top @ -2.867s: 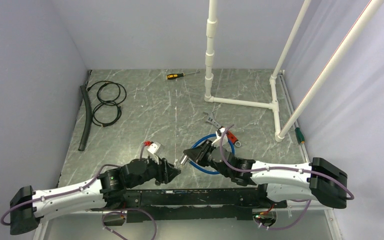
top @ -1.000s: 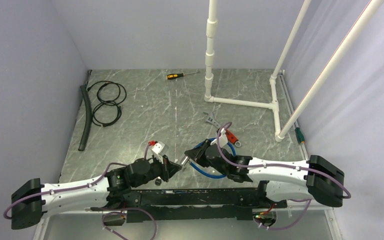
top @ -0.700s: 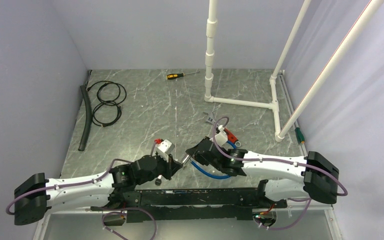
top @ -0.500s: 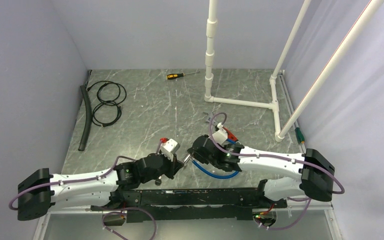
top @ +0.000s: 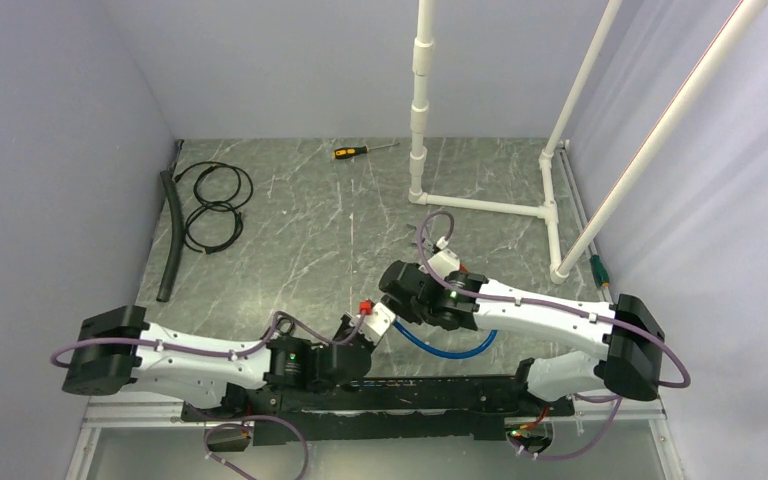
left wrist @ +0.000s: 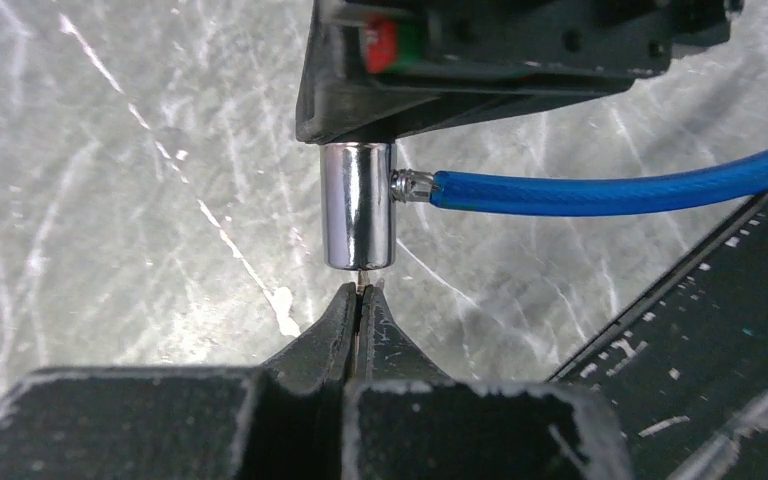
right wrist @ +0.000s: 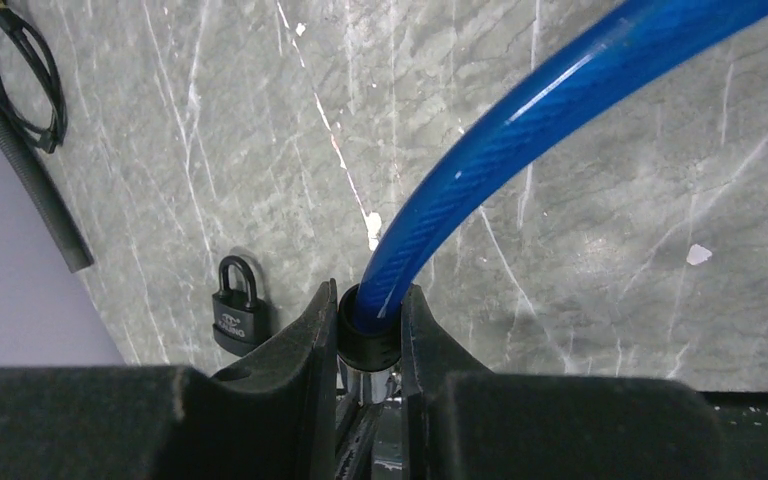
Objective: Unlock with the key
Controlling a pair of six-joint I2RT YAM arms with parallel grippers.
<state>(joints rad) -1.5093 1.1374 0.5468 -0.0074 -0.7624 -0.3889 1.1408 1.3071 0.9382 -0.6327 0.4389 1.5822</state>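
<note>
The grey marbled table [top: 290, 230] lay beneath both arms. Above it, the blue cable [left wrist: 610, 190] of a cable lock curved away from the right pincer [right wrist: 370, 332]. Its fingers were clamped on the black collar [right wrist: 370, 350] at the cable's end, holding the lock off the table.

Directly ahead of the left pincer [left wrist: 360, 308], just at its tips, hung the chrome lock barrel [left wrist: 357, 218], end-on to them. The left pincer was pinched tight on a thin sliver of metal, by my reading the key [left wrist: 364, 288], whose tip was in the barrel's end. How far in it sat could not be told.

The step in hand looked like turning the key. The next move called for rolling the left wrist further to turn the key while the right pincer kept the barrel steady.

A small black padlock [right wrist: 237, 305] lay on the table, off to one side of the right pincer.
</note>
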